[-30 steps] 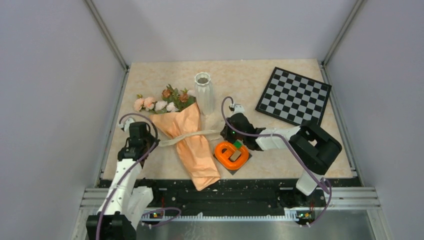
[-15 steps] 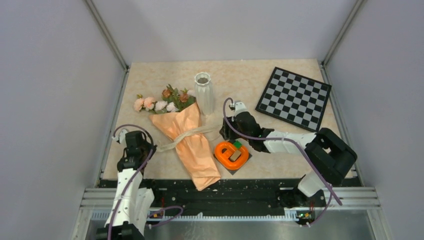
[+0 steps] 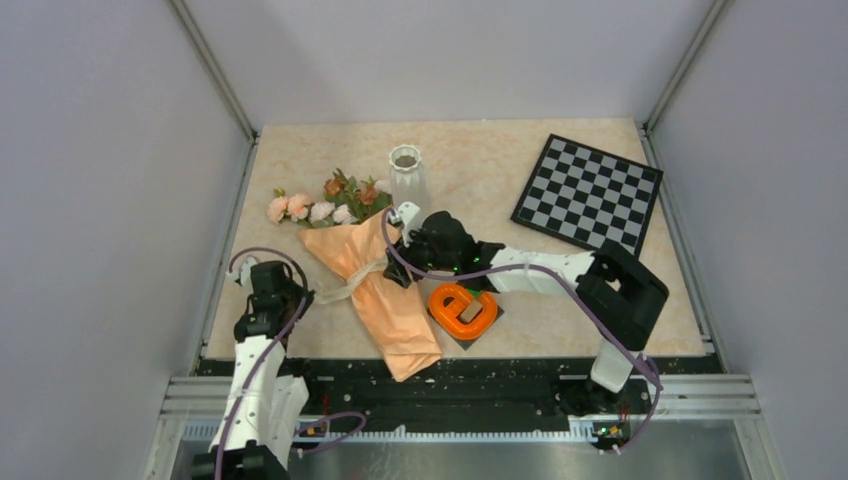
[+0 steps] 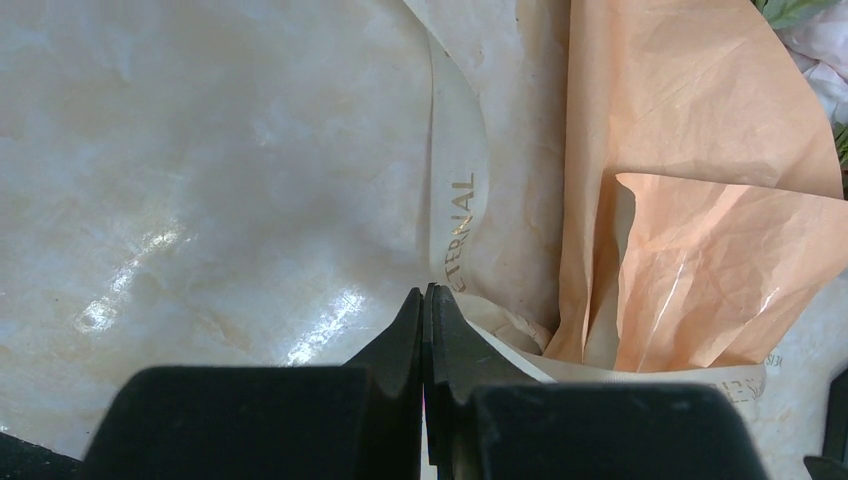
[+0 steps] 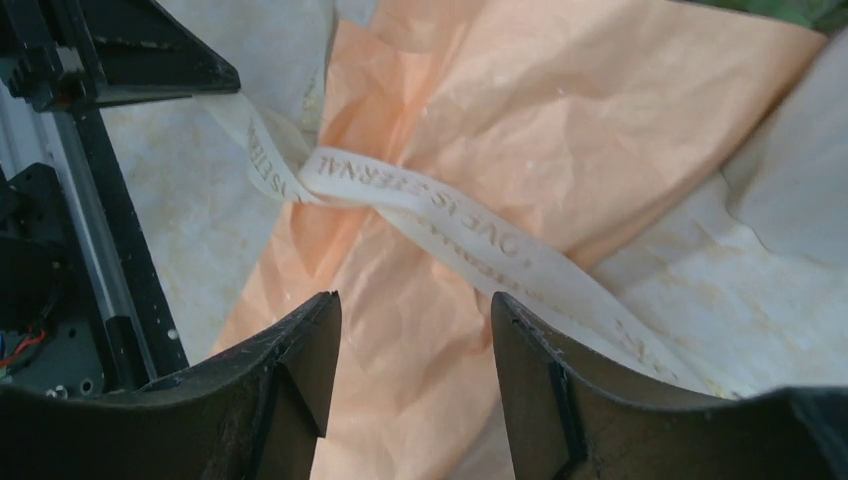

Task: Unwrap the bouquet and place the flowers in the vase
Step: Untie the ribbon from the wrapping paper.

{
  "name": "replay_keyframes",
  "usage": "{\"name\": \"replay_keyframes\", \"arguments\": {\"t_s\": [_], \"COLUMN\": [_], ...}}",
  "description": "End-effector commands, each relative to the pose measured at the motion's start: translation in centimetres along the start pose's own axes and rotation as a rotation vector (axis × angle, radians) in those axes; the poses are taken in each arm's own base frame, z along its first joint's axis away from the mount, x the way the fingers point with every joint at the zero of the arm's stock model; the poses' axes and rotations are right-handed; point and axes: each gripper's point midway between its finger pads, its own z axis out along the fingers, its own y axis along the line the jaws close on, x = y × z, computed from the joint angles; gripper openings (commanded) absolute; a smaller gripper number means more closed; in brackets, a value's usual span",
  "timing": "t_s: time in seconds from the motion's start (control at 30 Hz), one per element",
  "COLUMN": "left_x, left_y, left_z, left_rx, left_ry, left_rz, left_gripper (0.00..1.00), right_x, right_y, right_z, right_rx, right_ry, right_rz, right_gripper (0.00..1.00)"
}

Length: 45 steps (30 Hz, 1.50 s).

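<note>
Bouquet (image 3: 395, 310): light, paper soft, crinkly. Ribbon (image 5: 440, 225) clamped by L tool (image 4: 425, 295) at 9 o'clock. R tool (image 5: 412, 305) apart over it; best gripped there.

The bouquet (image 3: 385, 300) lies left of the ring (image 3: 463, 307), the vase (image 3: 406, 172) behind both.

Beige table (image 3: 480, 150) bears bouquet (image 3: 385, 290), vase (image 3: 405, 175), chessboard (image 3: 587, 192) and a dark mat (image 3: 466, 340)
</note>
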Motion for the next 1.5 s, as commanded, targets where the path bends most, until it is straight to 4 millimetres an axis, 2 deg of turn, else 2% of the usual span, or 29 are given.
{"name": "replay_keyframes", "arguments": {"t_s": [0.0,0.2,0.37,0.57,0.9,1.0,1.17,1.33,1.4,1.47], "left_x": [-1.7,-1.9,-1.8,-1.9,-2.1,-2.3,-3.3,-3.5,-3.3,-3.0], "left_y": [-1.6,-2.3,-2.1,-1.8,-2.1,-2.2,-1.9,-2.2,-2.3,-2.2], "left_z": [-0.7,-0.7,-0.6,-0.4,-0.1,-0.1,-0.4,-0.5,-0.4,-0.2], "left_rx": [0.047,0.061,0.058,0.041,0.040,0.040,0.008,0.012,0.016,0.020], "left_ry": [-0.040,-0.025,-0.021,-0.026,-0.016,-0.022,-0.048,-0.048,-0.037,-0.025], "left_rz": [0.024,0.052,0.056,0.079,0.087,0.087,0.115,0.123,0.119,0.114], "left_gripper": [0.00,0.00,0.00,0.00,0.00,0.00,0.00,0.00,0.00,0.00], "right_x": [-1.0,-1.1,-0.5,-1.3,-2.6,-3.4,-3.6,-3.4,-3.3,-3.1], "right_y": [1.2,0.5,0.1,0.6,-0.1,-0.6,-1.8,0.9,2.1,2.2], "right_z": [3.1,5.4,6.3,6.1,3.8,2.7,1.2,1.6,1.9,2.4], "right_rx": [-0.021,0.009,0.016,0.011,0.087,0.129,0.190,0.012,-0.059,-0.074], "right_ry": [0.029,0.055,0.080,0.060,0.008,-0.032,-0.079,-0.070,-0.063,-0.059], "right_rz": [-0.102,-0.141,-0.139,-0.102,-0.040,-0.011,0.025,-0.030,-0.056,-0.072], "right_gripper": [0.57,0.56,0.46,0.27,0.00,0.00,0.00,0.00,0.16,0.29]}}
